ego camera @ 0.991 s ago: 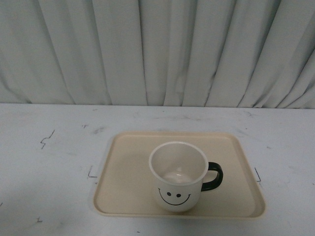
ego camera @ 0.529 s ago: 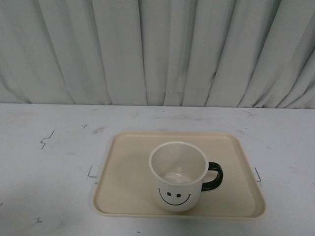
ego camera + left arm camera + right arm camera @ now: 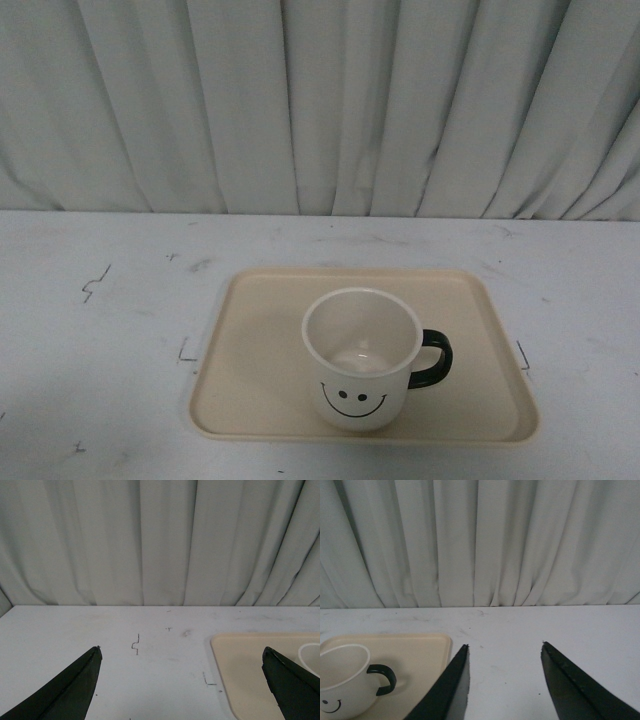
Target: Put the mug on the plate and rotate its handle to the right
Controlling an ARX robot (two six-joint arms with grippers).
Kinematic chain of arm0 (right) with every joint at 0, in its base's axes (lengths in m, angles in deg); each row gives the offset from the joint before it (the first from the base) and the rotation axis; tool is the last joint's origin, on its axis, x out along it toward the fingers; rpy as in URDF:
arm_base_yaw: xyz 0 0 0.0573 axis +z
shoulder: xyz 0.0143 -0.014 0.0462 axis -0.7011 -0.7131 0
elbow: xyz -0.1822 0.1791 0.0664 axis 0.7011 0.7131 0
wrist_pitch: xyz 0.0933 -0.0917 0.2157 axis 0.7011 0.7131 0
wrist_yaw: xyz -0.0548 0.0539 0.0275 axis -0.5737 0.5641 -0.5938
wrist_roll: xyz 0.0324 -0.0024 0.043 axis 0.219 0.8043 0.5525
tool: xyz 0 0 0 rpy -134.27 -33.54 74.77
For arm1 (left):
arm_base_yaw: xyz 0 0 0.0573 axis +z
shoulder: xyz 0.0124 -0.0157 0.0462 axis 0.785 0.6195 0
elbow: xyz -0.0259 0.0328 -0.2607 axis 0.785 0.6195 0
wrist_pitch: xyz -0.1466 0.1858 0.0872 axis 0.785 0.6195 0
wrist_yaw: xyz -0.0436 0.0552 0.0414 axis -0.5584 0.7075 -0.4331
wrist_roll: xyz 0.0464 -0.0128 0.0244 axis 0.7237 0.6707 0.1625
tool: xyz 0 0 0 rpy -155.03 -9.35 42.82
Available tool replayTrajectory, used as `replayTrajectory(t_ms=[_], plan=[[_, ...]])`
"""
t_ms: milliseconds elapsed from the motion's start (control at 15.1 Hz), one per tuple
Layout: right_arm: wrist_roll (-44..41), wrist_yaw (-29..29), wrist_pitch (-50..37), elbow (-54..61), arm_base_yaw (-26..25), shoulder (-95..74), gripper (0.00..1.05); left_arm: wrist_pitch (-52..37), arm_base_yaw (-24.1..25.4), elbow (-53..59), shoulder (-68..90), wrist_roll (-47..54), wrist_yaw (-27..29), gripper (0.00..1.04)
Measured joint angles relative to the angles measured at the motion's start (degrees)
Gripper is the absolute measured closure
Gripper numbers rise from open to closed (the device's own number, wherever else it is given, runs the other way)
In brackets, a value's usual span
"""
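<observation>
Standing upright on the plate (image 3: 260, 400), the mug (image 3: 362, 360) is being shown with its handle (image 3: 436, 358) turned to the right

Both parts of the task are being judged as done: the mug is being carried by the plate's near-middle, smiley face toward the robot, and nothing is being left except keeping the arms clear. The left pincer (image 3: 182, 680) is being held spread wide and the right pincer about half open, both empty above the counter (image 3: 90, 330), apart from the mug. A glossy cream tapered body, a thick black C-shaped loop, and a flat beige tray with rounded corners and low rim are being seen on a scuffed pale counter before pleated grey curtains (image 3: 320, 100)
</observation>
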Motion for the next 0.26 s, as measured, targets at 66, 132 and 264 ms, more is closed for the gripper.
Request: replayTrajectory(t_ms=[66, 132, 264], plan=[[0.0, 0.0, 0.0, 0.0, 0.0, 0.0, 0.45, 0.0, 0.0, 0.0, 0.0, 0.0, 0.0, 0.07], [0.0, 0.0, 0.0, 0.0, 0.0, 0.0, 0.29, 0.0, 0.0, 0.0, 0.0, 0.0, 0.0, 0.07], [0.0, 0.0, 0.0, 0.0, 0.0, 0.0, 0.06, 0.0, 0.0, 0.0, 0.0, 0.0, 0.0, 0.07]])
